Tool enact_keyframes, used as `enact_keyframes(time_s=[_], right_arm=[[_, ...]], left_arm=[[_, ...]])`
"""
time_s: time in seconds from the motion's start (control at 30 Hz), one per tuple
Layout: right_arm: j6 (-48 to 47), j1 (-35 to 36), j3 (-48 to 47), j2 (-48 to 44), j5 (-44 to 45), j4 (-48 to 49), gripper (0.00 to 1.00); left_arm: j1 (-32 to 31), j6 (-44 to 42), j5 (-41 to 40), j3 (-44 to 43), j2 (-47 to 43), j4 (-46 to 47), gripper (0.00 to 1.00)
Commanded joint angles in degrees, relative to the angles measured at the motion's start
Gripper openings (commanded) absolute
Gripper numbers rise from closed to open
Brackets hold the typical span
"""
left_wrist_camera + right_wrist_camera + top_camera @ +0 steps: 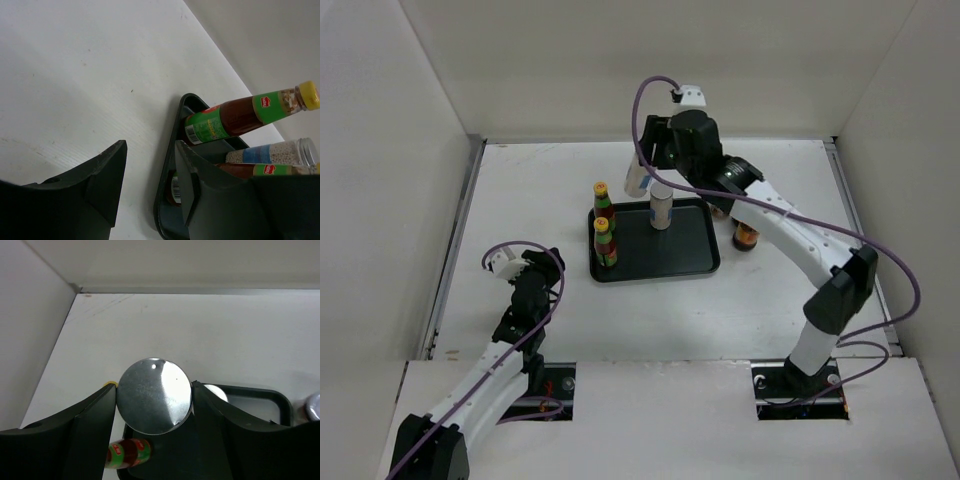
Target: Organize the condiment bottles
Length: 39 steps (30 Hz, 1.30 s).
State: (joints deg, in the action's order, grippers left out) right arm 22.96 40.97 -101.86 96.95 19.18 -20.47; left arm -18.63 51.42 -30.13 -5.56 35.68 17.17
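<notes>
A black tray (695, 255) lies mid-table. Two yellow-capped dark sauce bottles (603, 200) (606, 243) stand along its left edge, and a silver-lidded jar (661, 210) stands in its back part. My right gripper (154, 400) is shut on another silver-lidded jar (154, 396), held over the tray's back left corner (637, 180). My left gripper (150, 185) (545, 275) is open and holds nothing, low over the table left of the tray. Its view shows a sauce bottle (250, 112) and a jar of white granules (275, 152).
A dark jar (747, 236) stands on the table right of the tray, partly hidden by the right arm. Another silver lid (314, 406) shows at the right edge of the right wrist view. White walls enclose the table on three sides.
</notes>
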Motion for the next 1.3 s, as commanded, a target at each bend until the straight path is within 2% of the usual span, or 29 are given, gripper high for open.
enact_keyframes(time_s=[0.0, 0.2, 0.8, 1.1, 1.27], right_arm=[[-0.81, 0.82, -8.16, 2.26, -4.14, 10.01, 0.53], [-2.21, 1.70, -10.02, 8.43, -3.54, 10.97, 0.53], [-6.70, 4.77, 2.54, 15.55, 3.05, 22.04, 0.53], [-7.14, 4.77, 7.11, 17.57, 4.99, 24.60, 0.53], [-8.19, 5.21, 10.45, 17.58, 6.66, 28.90, 0.58]], left_arm=[[0.40, -0.62, 0.25, 0.29, -0.61, 1.99, 0.41], [0.49, -1.06, 0.25, 0.46, -1.84, 1.64, 0.41], [-0.22, -1.06, 0.51, 0.20, -1.23, 2.17, 0.42], [-0.22, -1.06, 0.25, 0.11, -0.70, 2.52, 0.43], [-0.22, -1.15, 0.42, 0.20, -0.26, 3.05, 0.43]])
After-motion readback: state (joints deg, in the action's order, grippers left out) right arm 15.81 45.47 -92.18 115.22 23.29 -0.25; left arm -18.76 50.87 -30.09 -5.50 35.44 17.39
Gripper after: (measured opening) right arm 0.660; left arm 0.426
